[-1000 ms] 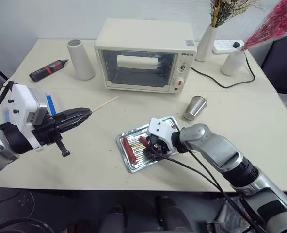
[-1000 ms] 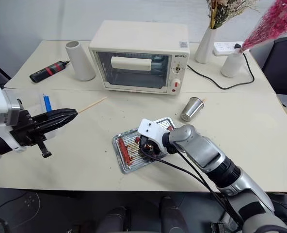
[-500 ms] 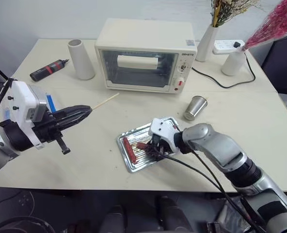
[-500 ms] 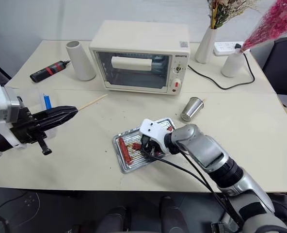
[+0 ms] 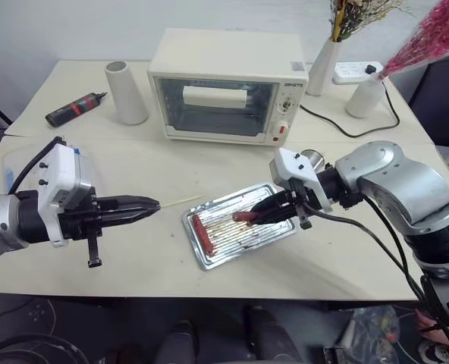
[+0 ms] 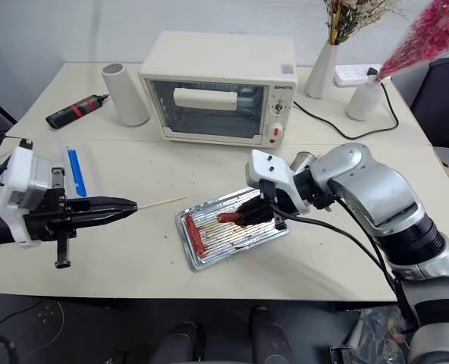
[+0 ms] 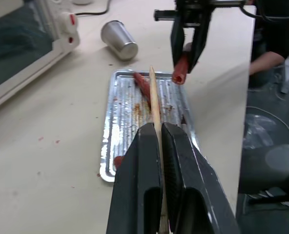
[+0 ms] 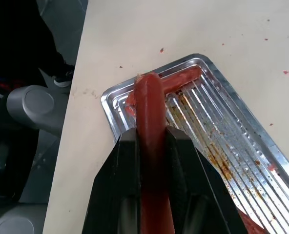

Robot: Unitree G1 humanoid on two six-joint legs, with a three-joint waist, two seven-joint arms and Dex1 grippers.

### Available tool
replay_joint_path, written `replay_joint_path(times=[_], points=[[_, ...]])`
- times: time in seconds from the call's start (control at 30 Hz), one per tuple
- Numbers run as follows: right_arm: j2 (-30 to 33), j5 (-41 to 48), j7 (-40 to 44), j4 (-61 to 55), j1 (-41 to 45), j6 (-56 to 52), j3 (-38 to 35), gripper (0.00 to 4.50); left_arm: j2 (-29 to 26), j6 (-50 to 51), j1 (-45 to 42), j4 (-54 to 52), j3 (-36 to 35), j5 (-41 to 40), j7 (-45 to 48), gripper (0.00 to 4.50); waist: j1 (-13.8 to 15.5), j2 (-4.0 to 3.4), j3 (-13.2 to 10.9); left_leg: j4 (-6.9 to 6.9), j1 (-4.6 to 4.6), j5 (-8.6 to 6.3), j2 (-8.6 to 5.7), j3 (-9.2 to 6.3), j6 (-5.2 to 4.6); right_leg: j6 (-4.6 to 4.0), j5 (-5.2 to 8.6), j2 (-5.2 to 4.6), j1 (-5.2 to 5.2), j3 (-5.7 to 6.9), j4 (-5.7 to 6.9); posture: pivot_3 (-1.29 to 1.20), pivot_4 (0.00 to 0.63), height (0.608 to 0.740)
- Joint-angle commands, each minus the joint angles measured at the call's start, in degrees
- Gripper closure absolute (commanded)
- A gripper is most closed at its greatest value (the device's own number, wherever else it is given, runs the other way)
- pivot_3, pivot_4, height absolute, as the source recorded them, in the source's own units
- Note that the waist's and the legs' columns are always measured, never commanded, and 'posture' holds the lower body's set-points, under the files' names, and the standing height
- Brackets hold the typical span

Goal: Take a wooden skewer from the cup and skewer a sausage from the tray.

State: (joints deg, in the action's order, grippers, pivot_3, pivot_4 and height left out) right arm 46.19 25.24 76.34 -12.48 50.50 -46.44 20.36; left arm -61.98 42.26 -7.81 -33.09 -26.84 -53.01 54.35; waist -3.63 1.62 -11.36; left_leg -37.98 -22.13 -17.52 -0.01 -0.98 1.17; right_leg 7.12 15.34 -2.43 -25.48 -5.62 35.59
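Between the right end effector's (image 5: 264,217) two black fingers a slim reddish-brown sausage (image 5: 247,216) is clamped lengthwise, lifted just above the shallow ribbed silver metal tray (image 5: 217,241). The left end effector (image 5: 150,205) pinches a thin pale wooden skewer (image 5: 180,200), tip aimed at it across the bench (image 5: 376,205). An off-axis thrust would probably glance off the rounded end, pushing the sausage from the grip or bending the stick.

Beige table (image 5: 406,220): oven (image 5: 226,85), tray (image 5: 240,235), cup (image 5: 312,161).
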Motion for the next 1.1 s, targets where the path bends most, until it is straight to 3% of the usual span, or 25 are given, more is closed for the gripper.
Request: replay_joint_path(times=[0.03,1.1], points=[[0.1,-0.5,2.2,0.1,1.0,3.3,-0.6,3.85,-1.2,-0.2,-1.4,-1.7,0.7,-1.4,1.8,4.5,0.0,0.0,0.0,0.0,0.0,0.0,0.02,-0.01,0.0,-0.01,0.0,0.02,0.0,0.02,0.02,0.0,0.15,0.74],[-0.8,2.2,-0.3,-4.9,0.9,-0.7,-4.5,3.85,0.2,-4.9,-3.1,1.5,6.7,5.7,6.4,4.5,0.4,-0.01,0.0,-0.04,0.0,0.0,0.1,-0.07,0.0,-0.02,0.01,-0.05,-0.01,0.03,0.06,0.0,0.15,0.74]])
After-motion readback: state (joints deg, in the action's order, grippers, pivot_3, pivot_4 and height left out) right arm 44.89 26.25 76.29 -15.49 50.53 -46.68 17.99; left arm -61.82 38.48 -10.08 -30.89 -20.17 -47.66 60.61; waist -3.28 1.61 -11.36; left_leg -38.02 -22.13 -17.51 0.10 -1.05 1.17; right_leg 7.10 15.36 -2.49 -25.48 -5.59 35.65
